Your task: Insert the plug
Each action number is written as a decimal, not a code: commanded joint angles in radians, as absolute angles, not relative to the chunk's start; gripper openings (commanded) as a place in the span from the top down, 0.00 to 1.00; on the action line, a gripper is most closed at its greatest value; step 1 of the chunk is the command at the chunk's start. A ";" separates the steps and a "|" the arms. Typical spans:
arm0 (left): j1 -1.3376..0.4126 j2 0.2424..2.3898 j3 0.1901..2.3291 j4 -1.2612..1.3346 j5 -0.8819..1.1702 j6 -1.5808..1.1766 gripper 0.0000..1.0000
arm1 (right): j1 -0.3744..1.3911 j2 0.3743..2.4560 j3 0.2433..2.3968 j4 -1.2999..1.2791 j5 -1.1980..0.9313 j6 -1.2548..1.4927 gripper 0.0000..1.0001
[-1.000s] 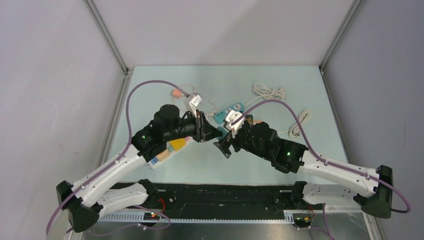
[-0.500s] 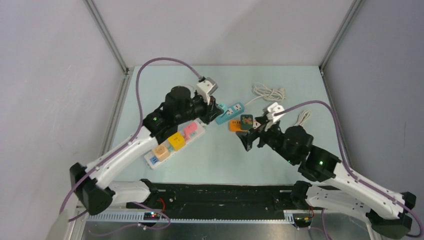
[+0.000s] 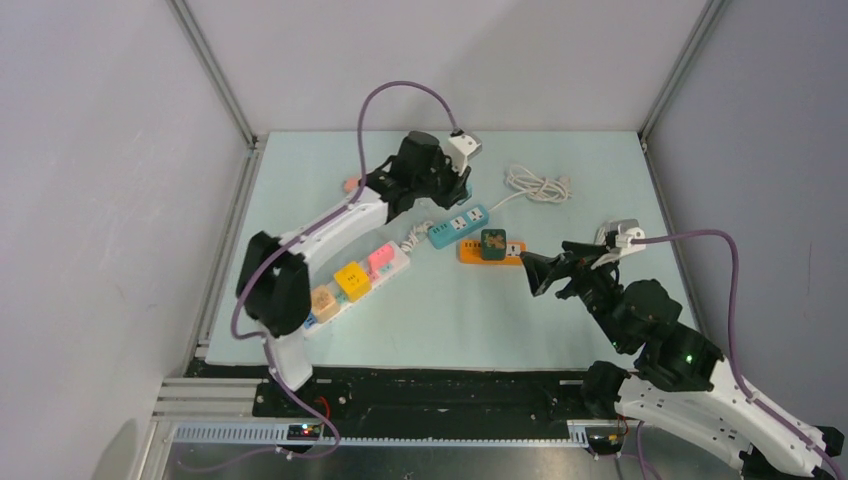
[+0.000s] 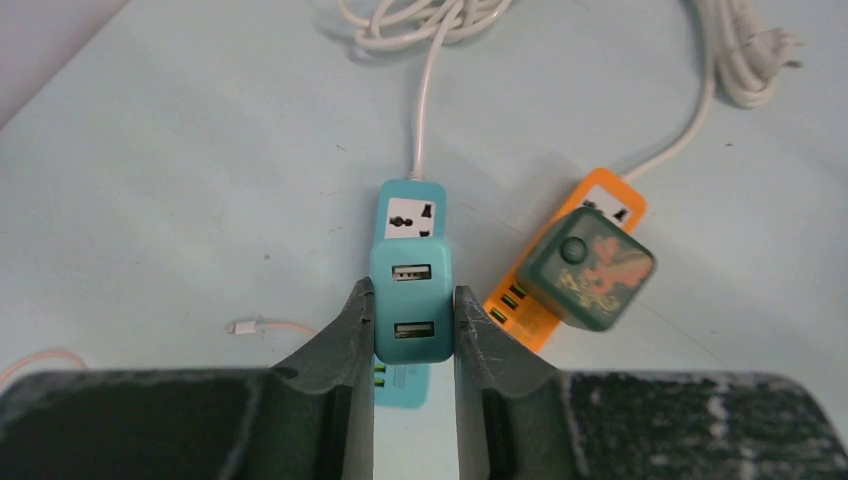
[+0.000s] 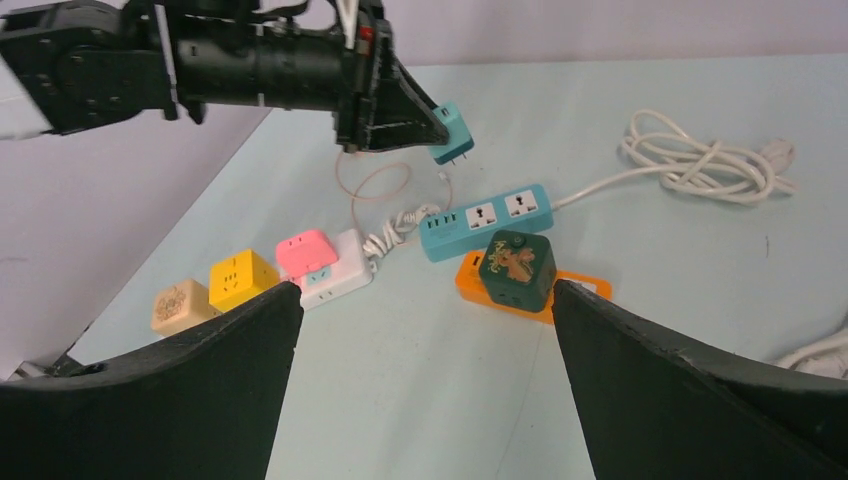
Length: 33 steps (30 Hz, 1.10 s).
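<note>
Pale mint desk (image 3: 440, 310), smooth and matte, boxed in by flat grey walls (image 3: 450, 60). The left hand (image 4: 411, 300) is reaching out over the far half, its two dark wedge-shaped fingers (image 4: 340, 340) pinched tight on the flanks of a teal USB plug adapter (image 5: 452, 132). It's a glossy, rounded plastic block with two USB slots on its face, and it's up in the air with its metal prongs bare and in no socket.

Seen from the left wrist, the adapter hangs in front of the middle of the teal power strip (image 4: 412, 215), a slim rounded bar with a white universal socket showing beyond the adapter.

Just beside that strip lies an orange power strip (image 4: 615, 200) with a dark green cube (image 5: 516, 268) seated on it, a printed design on its face.

Off to the left is a white power strip (image 5: 340, 275) carrying pink (image 5: 305, 250), yellow (image 5: 238, 280) and tan (image 5: 178, 305) cubes in a row. A white cord (image 5: 700, 160) is coiled loosely at the back.

The right hand (image 5: 425, 300) hovers near the orange strip with its black fingers spread wide, gripping nothing.
</note>
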<state>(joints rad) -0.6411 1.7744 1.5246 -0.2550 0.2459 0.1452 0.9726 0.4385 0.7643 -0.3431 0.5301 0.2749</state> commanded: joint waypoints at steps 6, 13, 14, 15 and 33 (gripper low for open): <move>-0.643 1.950 1.641 -0.247 0.205 0.203 1.00 | 0.971 0.453 0.768 -0.377 0.576 0.348 0.01; -0.644 1.999 1.635 -0.250 0.234 0.213 1.00 | 0.965 0.490 0.769 -0.347 0.568 0.314 0.01; -0.643 2.004 1.636 -0.250 0.240 0.209 1.00 | 0.965 0.493 0.769 -0.341 0.568 0.309 0.00; -0.644 2.015 1.638 -0.250 0.252 0.204 1.00 | 0.963 0.498 0.769 -0.338 0.567 0.308 0.01; -0.641 2.083 1.647 -0.289 0.291 0.174 1.00 | 0.915 0.498 0.769 -0.339 0.541 0.307 0.01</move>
<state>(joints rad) -0.6411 2.0743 1.6142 -0.2787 0.2687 0.1837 0.9245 0.4992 0.7643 -0.3756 0.5411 0.3130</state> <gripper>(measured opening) 0.278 0.993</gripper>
